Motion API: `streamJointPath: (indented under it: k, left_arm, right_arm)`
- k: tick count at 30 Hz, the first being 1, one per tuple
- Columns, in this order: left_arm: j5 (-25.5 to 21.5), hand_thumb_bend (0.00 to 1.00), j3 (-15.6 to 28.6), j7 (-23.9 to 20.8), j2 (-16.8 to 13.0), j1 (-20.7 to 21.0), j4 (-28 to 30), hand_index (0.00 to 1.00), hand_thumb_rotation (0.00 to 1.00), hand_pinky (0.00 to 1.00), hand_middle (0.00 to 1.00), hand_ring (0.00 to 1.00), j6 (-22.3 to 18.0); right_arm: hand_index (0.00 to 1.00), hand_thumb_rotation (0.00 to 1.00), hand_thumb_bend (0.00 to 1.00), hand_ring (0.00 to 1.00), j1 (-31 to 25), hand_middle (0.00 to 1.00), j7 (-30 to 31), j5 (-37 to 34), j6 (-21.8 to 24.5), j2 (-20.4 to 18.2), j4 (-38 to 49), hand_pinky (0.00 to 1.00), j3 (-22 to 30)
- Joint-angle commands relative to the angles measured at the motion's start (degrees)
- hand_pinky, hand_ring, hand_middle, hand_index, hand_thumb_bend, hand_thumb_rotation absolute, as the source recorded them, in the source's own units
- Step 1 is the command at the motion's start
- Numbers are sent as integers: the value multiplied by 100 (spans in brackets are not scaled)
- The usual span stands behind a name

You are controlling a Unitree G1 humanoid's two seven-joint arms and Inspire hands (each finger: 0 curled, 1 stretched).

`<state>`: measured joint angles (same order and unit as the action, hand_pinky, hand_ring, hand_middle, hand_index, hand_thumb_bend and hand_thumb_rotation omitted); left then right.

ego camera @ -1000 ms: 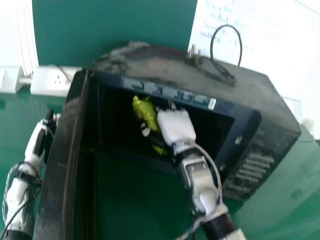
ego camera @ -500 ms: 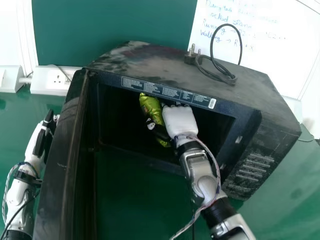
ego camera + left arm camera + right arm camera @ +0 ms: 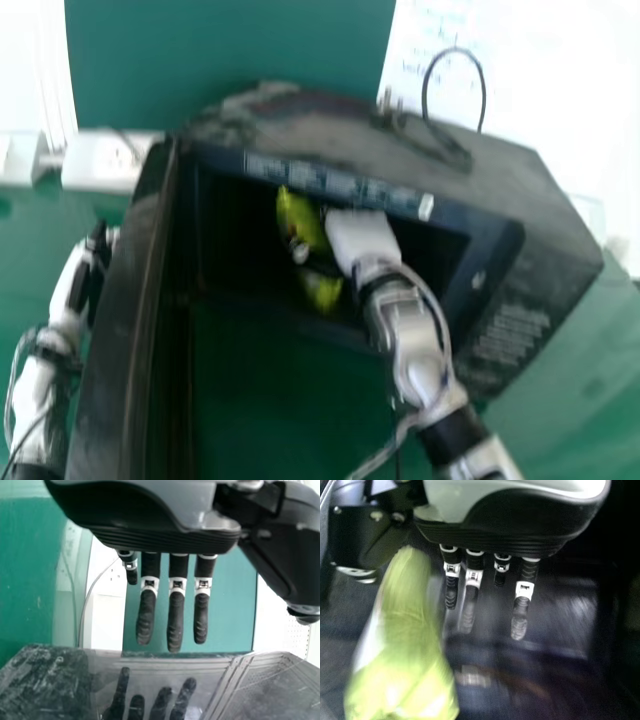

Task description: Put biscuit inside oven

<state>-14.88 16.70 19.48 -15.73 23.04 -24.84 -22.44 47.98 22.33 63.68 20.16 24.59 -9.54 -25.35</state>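
While the right arm slants forward from the lower right of the head view, its white-backed, black-fingered right hand (image 3: 362, 240) lies inside the mouth of the dark, box-shaped oven (image 3: 330, 140), pale back toward the camera. That hand is wide open, its black fingers (image 3: 519, 622) nearly straight. The shiny yellow-green biscuit packet (image 3: 298, 215) lies within the oven, just to the hand's left, on the thumb side; whether the thumb presses on it cannot be told. The black-and-white left hand (image 3: 88, 275), likewise open with straight fingers, is beyond the outer side of the swung-open, dark oven door (image 3: 120, 330), well apart from the right hand. Counted: two hands, one oven, one door, one packet and, beyond the right hand, one looped black power cable (image 3: 424, 90) above the oven.
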Motion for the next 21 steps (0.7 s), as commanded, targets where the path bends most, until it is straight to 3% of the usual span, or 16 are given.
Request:
streamJointPath:
  k: [1, 8, 12, 17, 21]
  left_arm:
    - [-81, 52, 15, 29, 0, -74, 35, 49, 7, 26, 39, 29, 5]
    - [-102, 52, 25, 67, -3, -66, 14, 49, 7, 25, 39, 29, -9]
    - [-99, 52, 28, 54, -2, -75, 41, 49, 7, 26, 39, 29, 22]
    - [-106, 52, 37, 90, -12, -48, -34, 49, 8, 25, 39, 29, -14]
    - [-130, 52, 44, 91, -16, -60, -22, 49, 7, 25, 39, 29, -3]
  right_arm:
    - [89, 39, 84, 64, -137, 78, 350, 54, 124, 94, 413, 48, 44]
    - [92, 38, 84, 73, -564, 87, 1193, -46, 224, 302, 1611, 52, 335]
    - [94, 45, 86, 75, -866, 91, 1623, 16, 110, 537, 2349, 53, 479]
    - [94, 53, 89, 68, -1435, 87, 1973, -126, -84, 873, 3403, 43, 919]
    - [92, 55, 88, 69, -1826, 85, 2365, -704, -332, 1202, 4182, 45, 1517]
